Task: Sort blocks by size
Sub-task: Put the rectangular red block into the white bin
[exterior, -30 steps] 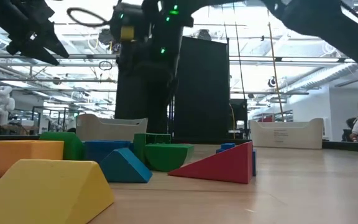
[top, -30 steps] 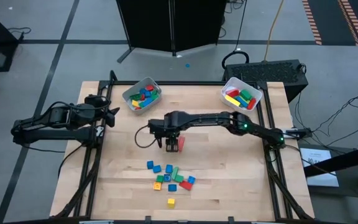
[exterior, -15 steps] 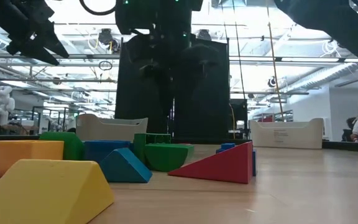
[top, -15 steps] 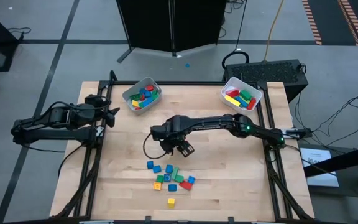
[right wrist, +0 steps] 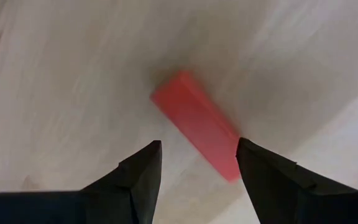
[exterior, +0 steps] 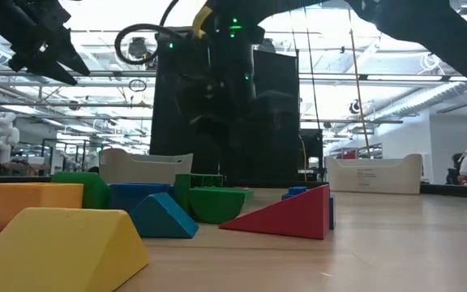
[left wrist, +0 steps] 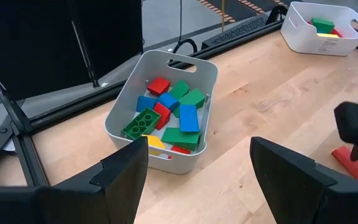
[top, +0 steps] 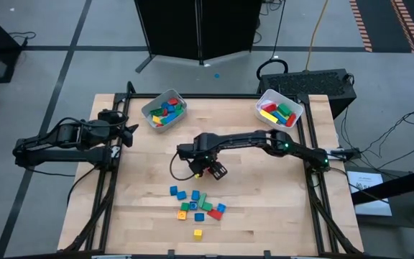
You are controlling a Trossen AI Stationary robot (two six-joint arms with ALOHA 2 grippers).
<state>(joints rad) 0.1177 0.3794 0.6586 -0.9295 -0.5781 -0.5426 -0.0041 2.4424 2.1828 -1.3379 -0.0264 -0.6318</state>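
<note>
Wooden table [top: 264, 208]: right gripper [right wrist: 197, 163] open, empty, over red bar [right wrist: 196, 124]; left gripper [left wrist: 197, 165] open, idle beside its bin [left wrist: 129, 102].

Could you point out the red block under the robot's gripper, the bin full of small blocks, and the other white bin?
red block [right wrist: 194, 124], right wrist view, its top face.
left bin [left wrist: 124, 102], left wrist view, its side wall.
right bin [top: 264, 97], high view, its rim.
</note>
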